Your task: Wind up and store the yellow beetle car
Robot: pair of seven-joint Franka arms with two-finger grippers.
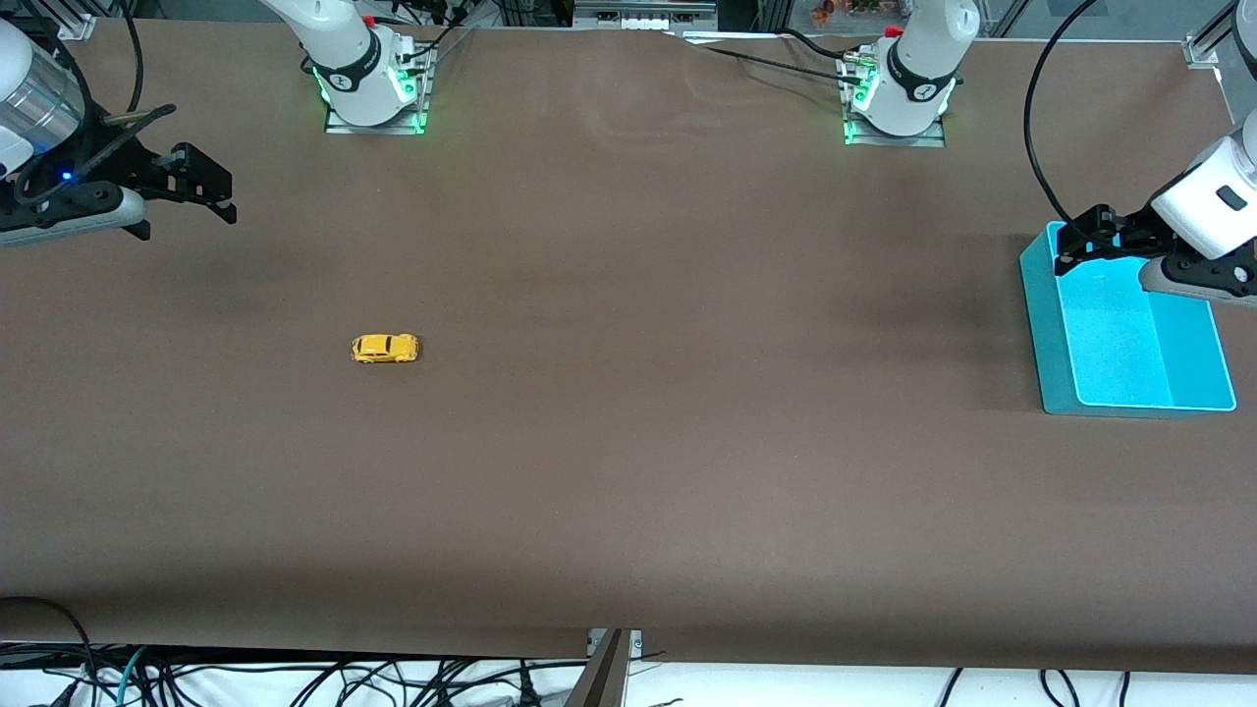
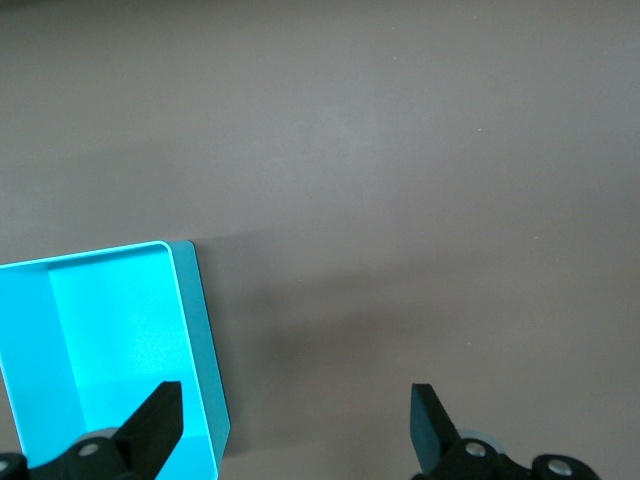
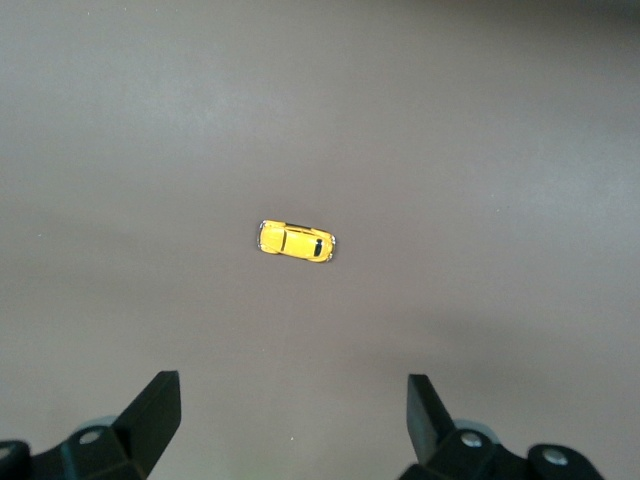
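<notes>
The yellow beetle car point(image 1: 385, 348) sits on its wheels on the brown table point(image 1: 648, 471), toward the right arm's end, with bare cloth all around it and nothing touching it. Well apart from it, at the left arm's end, a turquoise bin point(image 1: 1049, 334) rests on the table. The left gripper point(image 1: 1080, 243) hangs over that bin's farther corner, fingers spread and holding nothing. The right gripper point(image 1: 201, 187) hovers over the table at the right arm's end, fingers likewise spread and empty; its wrist view looks down on the car point(image 3: 296, 241).
</notes>
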